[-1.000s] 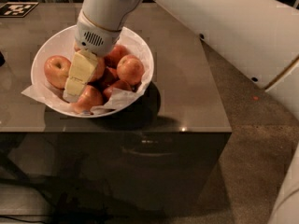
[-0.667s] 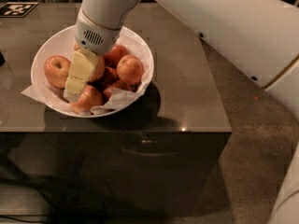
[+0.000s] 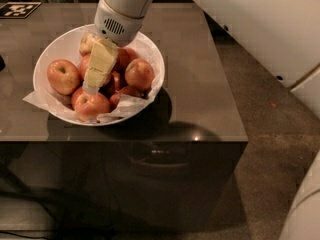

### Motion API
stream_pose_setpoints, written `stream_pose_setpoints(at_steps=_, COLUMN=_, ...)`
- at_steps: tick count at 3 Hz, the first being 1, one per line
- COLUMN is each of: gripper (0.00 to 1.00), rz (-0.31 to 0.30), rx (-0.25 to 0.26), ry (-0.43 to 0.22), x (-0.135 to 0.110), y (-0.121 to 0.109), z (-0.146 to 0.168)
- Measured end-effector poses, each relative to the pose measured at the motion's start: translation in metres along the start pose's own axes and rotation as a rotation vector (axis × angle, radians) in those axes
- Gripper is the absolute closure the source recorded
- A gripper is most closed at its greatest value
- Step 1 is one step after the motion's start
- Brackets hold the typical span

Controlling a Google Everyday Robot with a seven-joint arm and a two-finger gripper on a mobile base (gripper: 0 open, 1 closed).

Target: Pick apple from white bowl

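I am aiming the pincer (image 3: 94, 83) down at the apple (image 3: 84, 64) in the middle of the white bowl (image 3: 56, 45), at ten o'clock on the desk (image 3: 200, 84), to grab it, but I cannot tell its grip.

We see a dark, glossy bench (image 3: 200, 84) with a small glint of light at its near edge. A black-and-white tag (image 3: 19, 9) lies at its far left corner. Speckled brown carpet (image 3: 280, 139) runs along the right. The pincer (image 3: 92, 86) hangs low over the bench's left part.

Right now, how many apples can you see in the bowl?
8. Left apple, front apple, right apple, two dark apples mid-pile, back apple, pale apple back-left, centre apple beneath the pincer, down in the white bowl. Others may be hidden.
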State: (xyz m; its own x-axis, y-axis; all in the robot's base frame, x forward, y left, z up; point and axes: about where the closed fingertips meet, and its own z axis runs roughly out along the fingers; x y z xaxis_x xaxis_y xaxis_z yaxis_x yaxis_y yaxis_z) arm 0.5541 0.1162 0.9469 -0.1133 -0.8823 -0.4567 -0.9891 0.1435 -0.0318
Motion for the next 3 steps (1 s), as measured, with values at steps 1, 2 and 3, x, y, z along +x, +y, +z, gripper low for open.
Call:
stream_pose_setpoints(at_steps=1, gripper=0.0, rz=0.0, rx=0.0, ry=0.0, x=0.0, y=0.0, z=0.0)
stream_pose_setpoints(at_steps=2, gripper=0.16, rz=0.0, rx=0.0, ry=0.0, x=0.0, y=0.0, z=0.0)
stream_pose_setpoints(at_steps=3, gripper=0.28, rz=0.0, rx=0.0, ry=0.0, x=0.0, y=0.0, z=0.0)
